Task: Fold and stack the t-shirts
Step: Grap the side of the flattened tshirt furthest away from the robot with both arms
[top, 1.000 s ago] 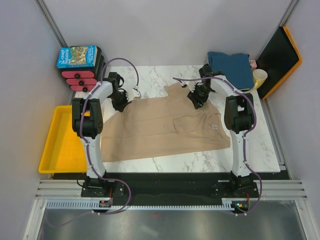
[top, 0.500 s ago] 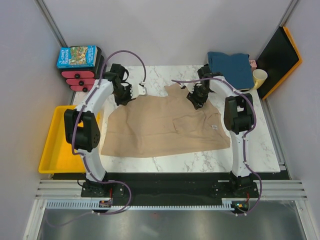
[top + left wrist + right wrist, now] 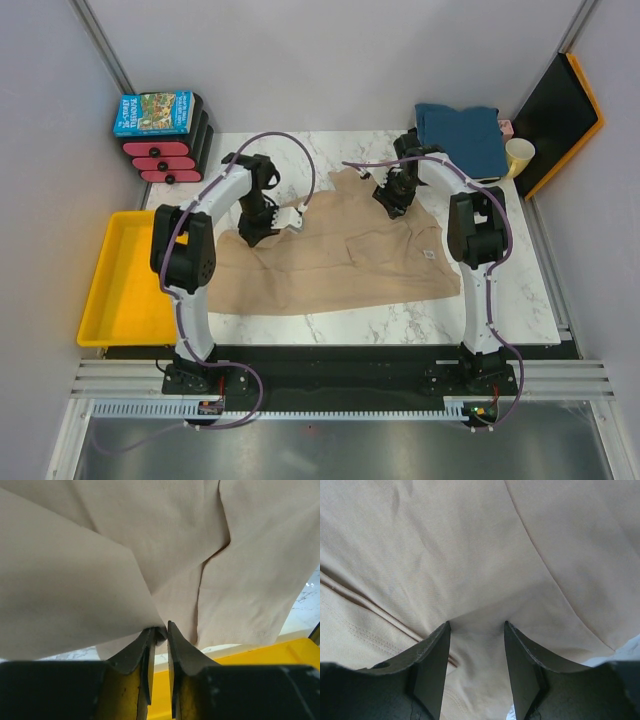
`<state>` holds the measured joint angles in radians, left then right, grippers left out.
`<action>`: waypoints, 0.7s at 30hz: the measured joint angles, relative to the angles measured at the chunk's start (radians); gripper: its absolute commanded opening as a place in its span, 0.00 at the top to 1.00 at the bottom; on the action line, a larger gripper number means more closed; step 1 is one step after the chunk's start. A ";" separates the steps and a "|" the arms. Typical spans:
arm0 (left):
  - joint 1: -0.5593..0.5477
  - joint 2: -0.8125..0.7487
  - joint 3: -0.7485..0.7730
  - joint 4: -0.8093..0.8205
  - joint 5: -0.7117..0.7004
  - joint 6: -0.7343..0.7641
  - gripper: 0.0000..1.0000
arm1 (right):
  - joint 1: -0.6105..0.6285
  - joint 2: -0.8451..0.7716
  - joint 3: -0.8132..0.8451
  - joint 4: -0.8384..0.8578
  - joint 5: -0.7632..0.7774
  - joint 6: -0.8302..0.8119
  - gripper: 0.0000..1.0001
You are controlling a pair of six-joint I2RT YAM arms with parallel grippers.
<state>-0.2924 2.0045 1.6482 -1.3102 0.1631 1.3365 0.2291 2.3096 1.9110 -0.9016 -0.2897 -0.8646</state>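
Note:
A large tan t-shirt (image 3: 340, 255) lies spread on the marble table, its small white label (image 3: 428, 254) near the right side. Its left part is folded in toward the middle. My left gripper (image 3: 266, 224) hangs low over that folded edge. In the left wrist view the jaws (image 3: 160, 630) stand a narrow way apart, with the cloth's (image 3: 175, 540) edge still lying at their tips. My right gripper (image 3: 392, 200) stands open, pressed onto the shirt's far right part; a ridge of cloth (image 3: 470, 545) rises between its fingertips (image 3: 477, 625). A folded teal t-shirt (image 3: 460, 135) lies at the back right.
A yellow tray (image 3: 120, 280) sits on the table's left end. A blue picture box (image 3: 153, 112) tops a red-and-black stack (image 3: 165, 155) at the back left. A pale yellow cup (image 3: 518, 155) and a black-and-orange board (image 3: 560, 110) stand at the back right.
My left arm has risen a little and shifted toward the front, and its jaws have begun to part. The right arm has not moved.

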 measured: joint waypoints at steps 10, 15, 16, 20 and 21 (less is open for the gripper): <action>-0.005 0.077 -0.001 -0.018 -0.003 0.026 0.36 | 0.006 -0.005 -0.007 0.007 0.016 -0.005 0.44; -0.005 0.085 -0.002 -0.024 0.000 0.035 0.34 | 0.012 -0.007 -0.008 0.007 0.031 -0.014 0.44; -0.005 0.085 -0.002 -0.024 0.000 0.036 0.34 | 0.013 -0.008 -0.010 0.008 0.034 -0.015 0.44; -0.004 0.080 0.003 -0.025 0.002 0.035 0.32 | 0.016 -0.018 -0.026 0.016 0.042 -0.023 0.44; -0.004 0.072 0.006 -0.024 0.005 0.035 0.32 | 0.016 -0.020 -0.029 0.016 0.042 -0.024 0.44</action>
<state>-0.2966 2.0762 1.6543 -1.3338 0.1677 1.3720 0.2451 2.2894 1.8820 -0.8852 -0.2474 -0.8890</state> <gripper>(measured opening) 0.671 0.561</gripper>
